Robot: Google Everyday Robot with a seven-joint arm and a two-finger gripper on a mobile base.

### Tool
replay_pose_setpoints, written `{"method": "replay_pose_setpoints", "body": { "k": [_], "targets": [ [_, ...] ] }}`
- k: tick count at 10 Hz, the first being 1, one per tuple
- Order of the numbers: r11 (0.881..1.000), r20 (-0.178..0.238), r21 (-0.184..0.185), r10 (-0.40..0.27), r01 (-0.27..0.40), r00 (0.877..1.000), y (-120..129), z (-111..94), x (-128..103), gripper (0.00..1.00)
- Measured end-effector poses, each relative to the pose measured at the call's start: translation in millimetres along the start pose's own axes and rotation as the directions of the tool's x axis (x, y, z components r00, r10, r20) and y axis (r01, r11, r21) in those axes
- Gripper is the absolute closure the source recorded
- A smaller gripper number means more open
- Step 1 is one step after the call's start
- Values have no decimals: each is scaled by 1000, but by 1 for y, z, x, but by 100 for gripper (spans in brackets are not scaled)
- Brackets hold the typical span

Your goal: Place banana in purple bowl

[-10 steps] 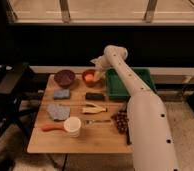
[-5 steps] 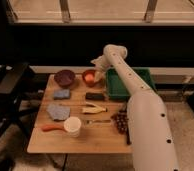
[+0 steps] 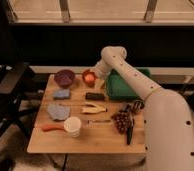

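The banana [image 3: 93, 108], pale yellow and forked, lies flat near the middle of the wooden table [image 3: 97, 139]. The purple bowl [image 3: 64, 77] stands at the table's far left corner and looks empty. My gripper [image 3: 97, 73] is at the end of the white arm, which reaches over the table from the right. It hangs at the back of the table, right beside the orange-red bowl [image 3: 89, 77]. It is well behind the banana and to the right of the purple bowl.
A green tray [image 3: 123, 86] sits at the back right. A blue sponge [image 3: 61, 93], a grey cloth [image 3: 57, 111], a white cup [image 3: 72, 126], an orange-red utensil [image 3: 51, 127], a dark block [image 3: 94, 95] and dark grapes [image 3: 121, 121] lie around the banana.
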Motion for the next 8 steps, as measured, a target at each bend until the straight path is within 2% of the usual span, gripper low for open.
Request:
{"method": "replay_pose_setpoints", "body": {
  "k": [2, 8],
  "targets": [
    [995, 24, -60, 76, -74, 997, 37, -10, -4, 20],
    [994, 27, -71, 84, -82, 996, 41, -10, -6, 20]
  ]
}}
